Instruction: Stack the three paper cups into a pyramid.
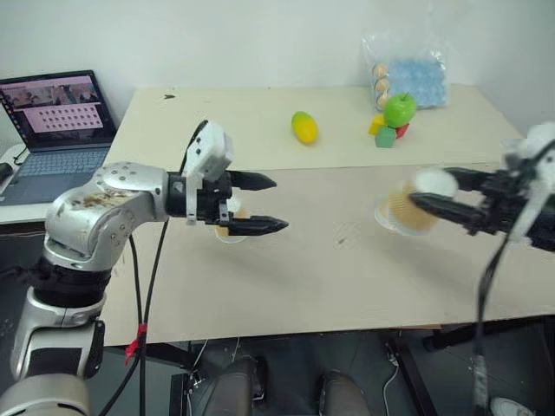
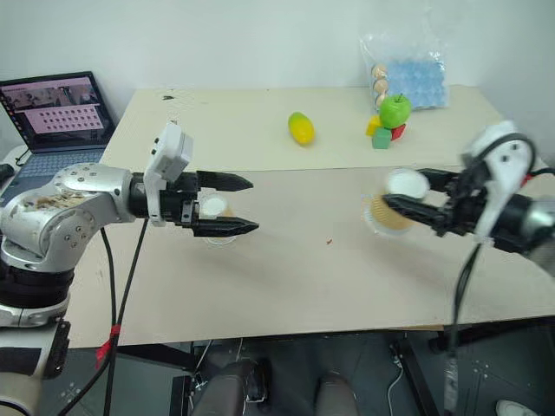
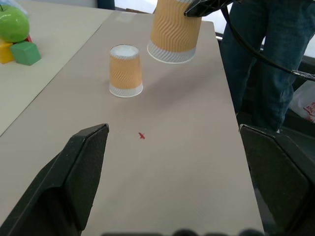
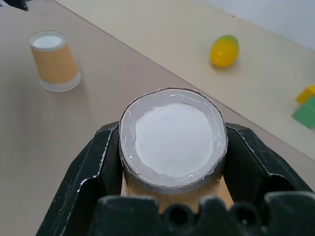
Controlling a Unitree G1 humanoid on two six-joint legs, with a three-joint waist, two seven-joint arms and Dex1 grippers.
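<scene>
Right gripper (image 4: pixel 172 196) jaws clenched on an upside-down paper cup (image 4: pixel 173 140) lifted over the counter (image 1: pixel 347 277) at right, left gripper (image 1: pixel 260 204) jaws released near another cup (image 2: pixel 212 208); they're prob super light & crushable, so squeeze the sidewall gently imo.

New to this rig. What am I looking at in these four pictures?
It's a humanoid robot with two arms, each ending in a two-fingered tool. Two pictures come from its head, looking down over the table; the other two come from cameras on its wrists. The right tool is shut on an upside-down paper cup, lifted off the table. The left tool is open and holds nothing. Two more cups stand upside down on the table: one near the left tool, another near the held cup. A mango, an apple and a laptop sit further back.
</scene>
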